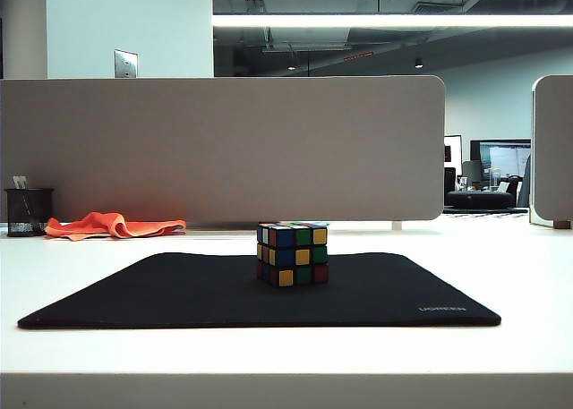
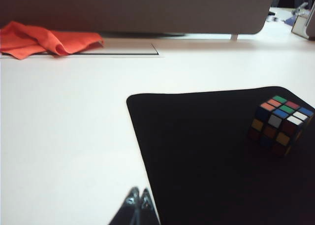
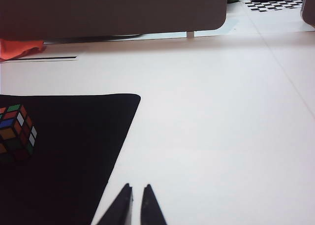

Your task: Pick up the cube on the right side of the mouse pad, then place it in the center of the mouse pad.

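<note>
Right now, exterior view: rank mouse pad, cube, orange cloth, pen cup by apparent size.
1. mouse pad
2. cube, but it sits nearer the camera than the cloth, so their true order is unsure
3. orange cloth
4. pen cup

Neither gripper shows here.

From my exterior feed: mouse pad [image 1: 179, 293] lies flat across lower centre of the table [image 1: 519, 266]. Cube [image 1: 293, 252] sits on the pad, mid-frame, toward its far edge. Cloth [image 1: 112, 225] at left behind the pad, against the partition [image 1: 224, 149]; pen cup [image 1: 27, 212] far left beside it.
</note>
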Robot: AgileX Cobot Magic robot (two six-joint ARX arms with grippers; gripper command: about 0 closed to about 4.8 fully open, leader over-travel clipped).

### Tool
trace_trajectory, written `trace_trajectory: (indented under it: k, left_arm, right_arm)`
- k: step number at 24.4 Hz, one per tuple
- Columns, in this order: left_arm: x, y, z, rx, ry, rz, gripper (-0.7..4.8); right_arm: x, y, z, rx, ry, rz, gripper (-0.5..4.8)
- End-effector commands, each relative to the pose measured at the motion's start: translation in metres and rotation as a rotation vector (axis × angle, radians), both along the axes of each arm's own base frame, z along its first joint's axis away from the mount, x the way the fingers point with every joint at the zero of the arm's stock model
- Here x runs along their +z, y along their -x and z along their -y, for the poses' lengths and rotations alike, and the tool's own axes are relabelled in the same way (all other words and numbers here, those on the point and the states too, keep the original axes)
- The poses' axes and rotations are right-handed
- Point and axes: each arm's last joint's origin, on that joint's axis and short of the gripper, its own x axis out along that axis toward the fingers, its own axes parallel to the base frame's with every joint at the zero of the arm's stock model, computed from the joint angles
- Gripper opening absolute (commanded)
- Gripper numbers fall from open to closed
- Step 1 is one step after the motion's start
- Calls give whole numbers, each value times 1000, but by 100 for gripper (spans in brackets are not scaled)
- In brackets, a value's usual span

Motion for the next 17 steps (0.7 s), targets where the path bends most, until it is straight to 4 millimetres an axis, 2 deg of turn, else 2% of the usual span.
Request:
trace_trajectory:
  k: [1, 17]
  left_arm:
    - [3, 0, 0, 12, -2, 20, -6]
    - [1, 0, -1, 19, -4, 8, -5]
  right_arm:
    - [3, 1, 0, -2, -5, 31, 40]
    - [-3, 1, 0, 7, 9, -5, 41]
